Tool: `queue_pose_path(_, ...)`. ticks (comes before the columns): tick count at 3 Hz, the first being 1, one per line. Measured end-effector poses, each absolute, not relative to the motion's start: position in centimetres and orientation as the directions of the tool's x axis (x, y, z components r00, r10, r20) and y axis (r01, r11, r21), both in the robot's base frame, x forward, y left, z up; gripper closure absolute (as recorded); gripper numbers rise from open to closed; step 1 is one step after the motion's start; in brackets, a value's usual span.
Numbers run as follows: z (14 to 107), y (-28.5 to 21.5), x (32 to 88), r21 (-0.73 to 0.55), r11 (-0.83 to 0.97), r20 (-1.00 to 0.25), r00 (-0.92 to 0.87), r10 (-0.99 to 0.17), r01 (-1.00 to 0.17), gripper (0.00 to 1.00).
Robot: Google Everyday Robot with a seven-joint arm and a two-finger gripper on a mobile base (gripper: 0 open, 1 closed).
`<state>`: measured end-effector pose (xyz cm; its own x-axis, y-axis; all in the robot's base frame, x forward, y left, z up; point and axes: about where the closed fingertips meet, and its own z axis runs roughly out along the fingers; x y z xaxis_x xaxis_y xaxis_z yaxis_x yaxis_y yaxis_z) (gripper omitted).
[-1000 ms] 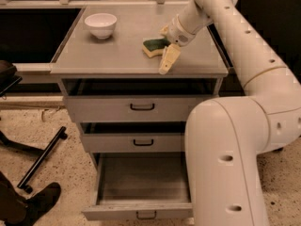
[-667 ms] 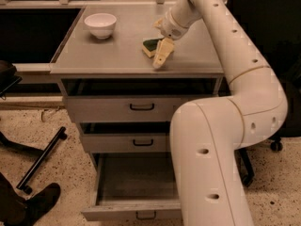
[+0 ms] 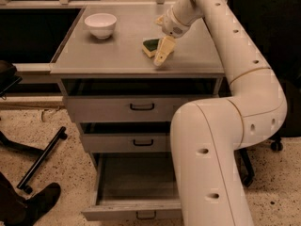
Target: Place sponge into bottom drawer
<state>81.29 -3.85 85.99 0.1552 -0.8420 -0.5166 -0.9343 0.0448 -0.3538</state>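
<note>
Upper centre, our cream gripper (image 3: 161,54) hovers at the green-topped yellow sponge (image 3: 150,46), open and holding nothing; the deep grey bottom drawer (image 3: 134,210) stands open to receive it.

tool (image 3: 161,55) beside sponge (image 3: 150,46) on cabinet top (image 3: 108,53), bottom drawer (image 3: 134,185) open, arm (image 3: 211,164) overhanging its right side

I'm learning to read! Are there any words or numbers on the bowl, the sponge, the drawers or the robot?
None: no word, number or sign can be read anywhere.
The white bowl, the sponge, the bottom drawer, the upper drawers and the robot arm look plain.
The hand hangs over the cabinet top, right beside the sponge.
</note>
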Motion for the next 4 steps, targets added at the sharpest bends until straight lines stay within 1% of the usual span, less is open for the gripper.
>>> queue_pose_path(2,86.4,-3.2,81.3,-0.337,0.065,-0.492,0.117,-0.863,-0.939,0.00)
queue_pose_path(4,84.8,-2.7,80.2,-0.255,0.065,-0.471,0.065,-0.880,-0.965,0.00)
